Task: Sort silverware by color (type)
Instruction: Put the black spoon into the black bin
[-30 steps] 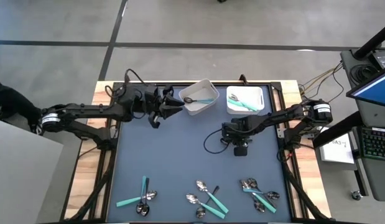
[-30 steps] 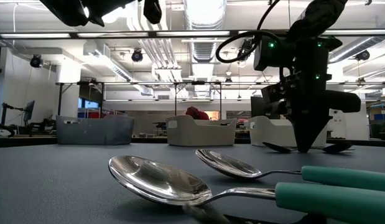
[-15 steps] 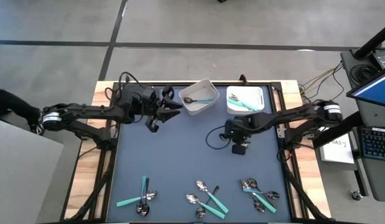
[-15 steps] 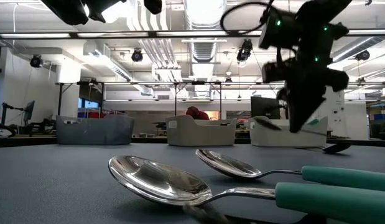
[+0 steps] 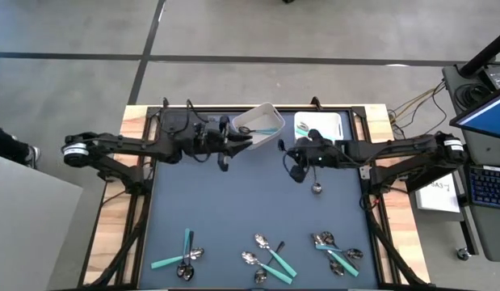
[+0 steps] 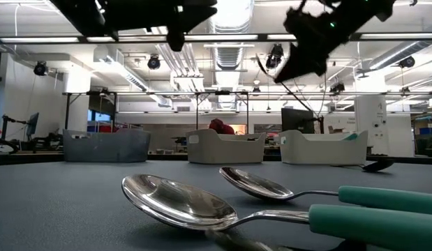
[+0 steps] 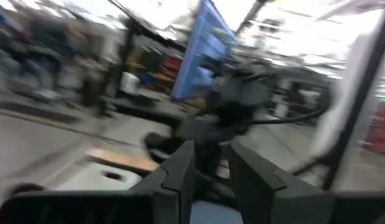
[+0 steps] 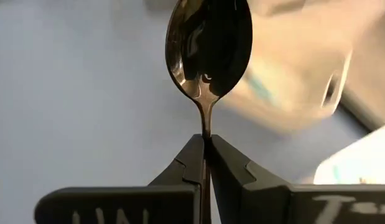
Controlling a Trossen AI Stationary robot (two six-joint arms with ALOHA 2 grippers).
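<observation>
My right gripper (image 5: 288, 152) hangs above the table near the two white bins and is shut on a spoon with a shiny metal bowl (image 8: 208, 43). Its handle is hidden between the fingers. My left gripper (image 5: 237, 144) is open and holds nothing, level beside the tilted white bin (image 5: 248, 139). That bin holds a teal-handled spoon (image 5: 262, 129). The other white bin (image 5: 337, 121) holds teal-handled utensils. More silverware lies flat along the near edge in three clusters (image 5: 185, 255), (image 5: 270, 257), (image 5: 337, 252). A dark spoon (image 5: 317, 187) lies alone at mid-table. My right gripper pinches the spoon by its thin neck (image 8: 205, 127), just behind the bowl, between the two fingertips (image 8: 191, 158). The spoon lies along the fingers with its bowl sticking out ahead of them. It is lifted clear of the table.
A dark grey bin (image 6: 104, 145) stands at the far left in the low view; my left arm covers it from above. The table's middle (image 5: 233, 202) is bare mat. Two teal-handled spoons (image 6: 202, 202) lie right before the low camera. Both grippers are close together by the bins.
My right gripper has risen from the table with the spoon and moved toward the far edge and left, toward the white bins, tipping from pointing down to a slant. My left gripper has moved right, up to the tilted white bin.
</observation>
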